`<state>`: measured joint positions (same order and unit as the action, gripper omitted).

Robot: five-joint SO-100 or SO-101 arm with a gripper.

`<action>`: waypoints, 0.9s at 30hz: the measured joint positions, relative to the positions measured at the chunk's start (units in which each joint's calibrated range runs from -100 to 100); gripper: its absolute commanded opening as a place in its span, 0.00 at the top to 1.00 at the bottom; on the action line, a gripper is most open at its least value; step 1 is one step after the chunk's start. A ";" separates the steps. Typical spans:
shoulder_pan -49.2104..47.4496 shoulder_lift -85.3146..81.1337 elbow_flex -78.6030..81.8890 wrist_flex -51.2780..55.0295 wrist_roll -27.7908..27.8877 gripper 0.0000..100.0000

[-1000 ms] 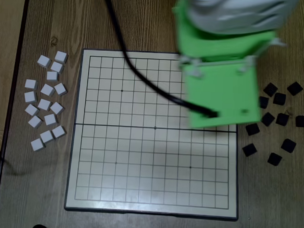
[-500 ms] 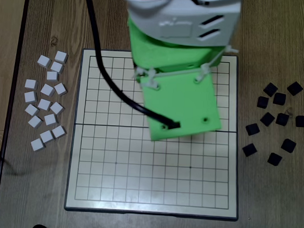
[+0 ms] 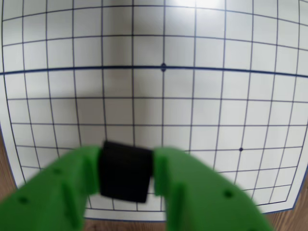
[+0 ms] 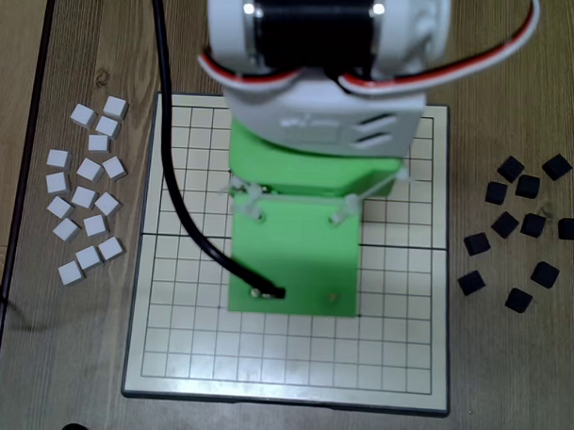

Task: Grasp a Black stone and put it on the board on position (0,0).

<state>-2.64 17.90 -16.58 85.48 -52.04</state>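
Green fingers [image 3: 126, 175] clamped on the small matte black square stone [image 3: 124, 171], held over the cream gridded board [image 3: 48, 48] short of the seam dot [image 3: 163, 67]; risk: releasing from here drops it off-crossing, since it's nowhere near aligned.

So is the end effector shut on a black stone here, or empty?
Shut on one. In the wrist view the end effector has a black stone clamped between its green fingers, above the board.
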 measured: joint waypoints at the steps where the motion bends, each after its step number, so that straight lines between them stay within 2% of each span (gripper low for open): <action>1: 0.00 0.27 0.00 -0.32 -0.24 0.94; 14: 0.11 0.37 0.00 -1.51 0.49 0.94; 27: 3.02 2.74 9.30 -10.95 3.13 0.94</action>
<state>0.38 20.64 -7.29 74.53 -48.91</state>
